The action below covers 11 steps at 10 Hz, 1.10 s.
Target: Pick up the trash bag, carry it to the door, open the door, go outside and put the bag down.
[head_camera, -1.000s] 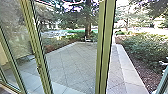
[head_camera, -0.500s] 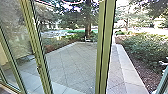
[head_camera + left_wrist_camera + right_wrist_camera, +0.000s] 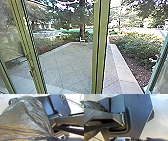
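Outside, from left to right: a green bar (image 3: 29, 58), gray stone ground (image 3: 63, 63), a thick green post (image 3: 98, 50), and bushes (image 3: 140, 46) at the right. Left wrist view: a shiny trash bag (image 3: 23, 119). I can't tell if the left gripper (image 3: 55, 138) or right gripper (image 3: 140, 139) is open.

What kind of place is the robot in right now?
Probably the glazed entrance of an office building, facing outside: there are green door frames with glass between them, a paved yard beyond, and leafy bushes.
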Available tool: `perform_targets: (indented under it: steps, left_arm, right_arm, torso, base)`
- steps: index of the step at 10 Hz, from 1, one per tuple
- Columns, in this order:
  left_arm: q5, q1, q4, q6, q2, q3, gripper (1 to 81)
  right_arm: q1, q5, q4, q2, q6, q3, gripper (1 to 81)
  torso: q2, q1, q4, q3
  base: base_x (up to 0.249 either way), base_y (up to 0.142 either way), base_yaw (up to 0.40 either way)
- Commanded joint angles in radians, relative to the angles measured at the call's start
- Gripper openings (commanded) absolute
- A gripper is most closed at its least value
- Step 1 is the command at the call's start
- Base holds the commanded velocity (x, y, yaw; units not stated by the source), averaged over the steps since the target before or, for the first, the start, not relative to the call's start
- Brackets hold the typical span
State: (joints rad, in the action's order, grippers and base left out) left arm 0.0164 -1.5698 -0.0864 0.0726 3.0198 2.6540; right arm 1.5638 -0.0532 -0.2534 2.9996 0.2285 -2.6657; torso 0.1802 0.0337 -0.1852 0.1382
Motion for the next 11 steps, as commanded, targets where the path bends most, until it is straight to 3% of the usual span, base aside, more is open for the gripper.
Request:
perform_targets:
  steps: [1, 4, 5, 6, 7, 8, 9, 10, 11]
  left_arm:
    - [-0.058, 0.043, -0.016, -0.008, 0.007, -0.006, 1.0]
    - [-0.058, 0.043, -0.026, -0.007, 0.007, -0.006, 1.0]
    - [-0.058, 0.044, -0.026, -0.007, 0.007, -0.006, 1.0]
    - [-0.058, 0.044, -0.026, -0.007, 0.007, -0.006, 1.0]
    - [-0.058, 0.043, -0.026, -0.007, 0.007, -0.006, 1.0]
    - [-0.058, 0.043, -0.026, -0.007, 0.007, -0.006, 1.0]
    - [-0.058, 0.043, -0.026, -0.007, 0.005, -0.006, 1.0]
    - [-0.058, 0.043, -0.026, -0.007, 0.005, -0.006, 1.0]
    - [-0.058, 0.043, -0.027, -0.007, 0.005, -0.006, 1.0]
  right_arm:
    - [-0.05, -0.051, -0.003, -0.002, -0.001, 0.004, 81.1]
    - [-0.05, -0.051, 0.002, -0.002, -0.001, 0.004, 81.1]
    - [-0.05, -0.051, 0.002, -0.002, -0.001, 0.003, 81.1]
    - [-0.049, -0.051, 0.003, -0.002, -0.001, 0.003, 81.1]
    - [-0.049, -0.051, 0.003, -0.003, -0.001, 0.003, 81.1]
    - [-0.049, -0.051, 0.002, -0.002, -0.001, 0.003, 81.1]
    - [-0.05, -0.051, 0.002, -0.002, -0.001, 0.003, 81.1]
    - [-0.05, -0.051, 0.002, -0.002, -0.001, 0.003, 81.1]
    - [-0.05, -0.051, 0.0, -0.003, 0.0, 0.003, 81.1]
  torso:
    - [0.0, 0.0, 0.0, 0.0]
    - [0.0, 0.0, 0.0, 0.0]
    - [0.0, 0.0, 0.099, 0.0]
    - [0.0, 0.0, 0.103, 0.0]
    - [0.0, 0.0, 0.12, 0.0]
    - [0.0, 0.0, 0.051, 0.0]
    - [0.0, 0.0, 0.081, 0.0]
    - [0.0, 0.0, 0.097, 0.0]
    - [0.0, 0.0, 0.102, 0.0]
  base:
    - [0.0, 0.0, -0.291]
    - [0.0, 0.0, -0.291]
    - [0.0, 0.0, -0.291]
    - [0.0, 0.0, -0.291]
    - [0.0, 0.0, -0.295]
    - [0.0, 0.0, -0.304]
    - [0.0, 0.0, -0.305]
    - [0.0, 0.0, -0.305]
    - [0.0, 0.0, -0.306]
